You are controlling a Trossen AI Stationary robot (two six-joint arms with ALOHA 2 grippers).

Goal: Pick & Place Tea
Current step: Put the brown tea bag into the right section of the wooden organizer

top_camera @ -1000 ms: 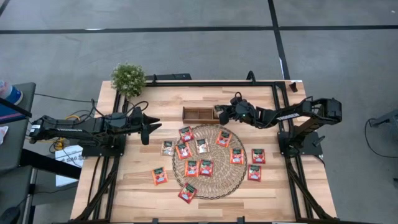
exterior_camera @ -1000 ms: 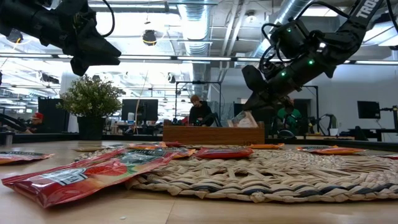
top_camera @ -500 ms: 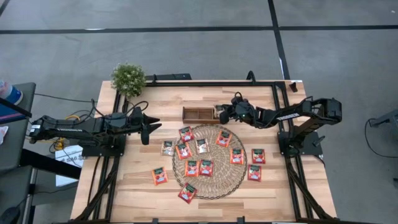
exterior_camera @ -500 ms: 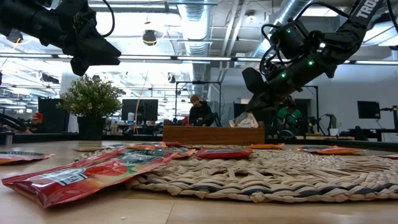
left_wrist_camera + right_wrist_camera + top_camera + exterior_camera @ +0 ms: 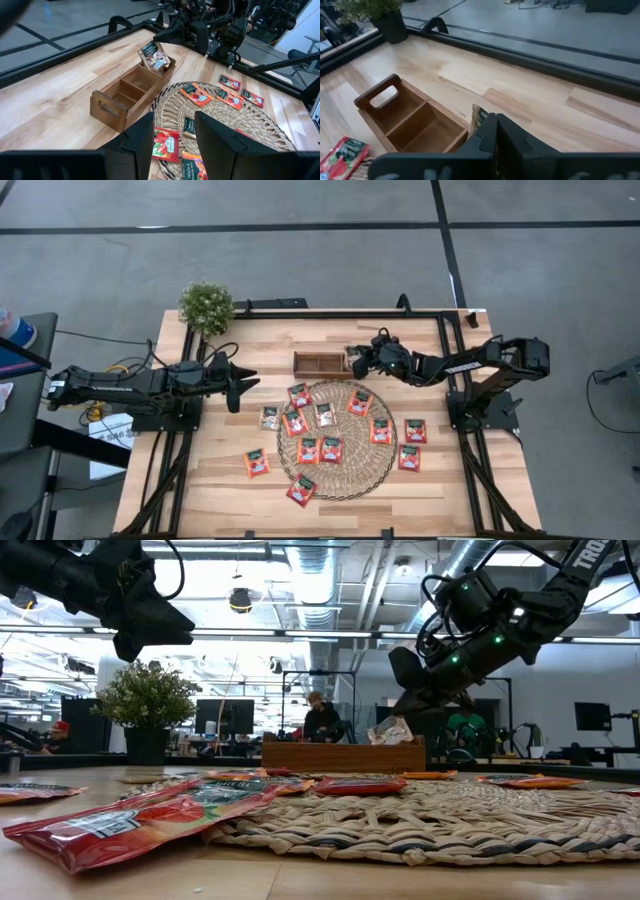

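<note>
The right gripper [image 5: 352, 360] is pressed together on 1 pale tea sachet [image 5: 153, 54], holding it upright in the end compartment of the wooden tray [image 5: 320, 363] nearest that arm; in the low view the sachet [image 5: 391, 731] pokes up above the tray's wall [image 5: 342, 755], right under the dark fingers. From the right wrist view only a thin edge of the sachet [image 5: 479, 121] shows beside the closed fingers, with the tray's other 2 compartments [image 5: 410, 117] bare.

The left gripper [image 5: 236, 380] hangs above the table's left side, well apart from the tray, its fingers [image 5: 216, 131] spread and holding nothing.

The rest of the tea lies flat: most sachets rest on the round woven mat [image 5: 345, 468], mainly red-orange ones such as 1 near the mat's far edge [image 5: 299, 394], with 1 pale one [image 5: 325, 414] among them. A few red ones lie off the mat on the bare wood [image 5: 256, 463]. A potted plant [image 5: 206, 306] stands at the table's far left corner.
</note>
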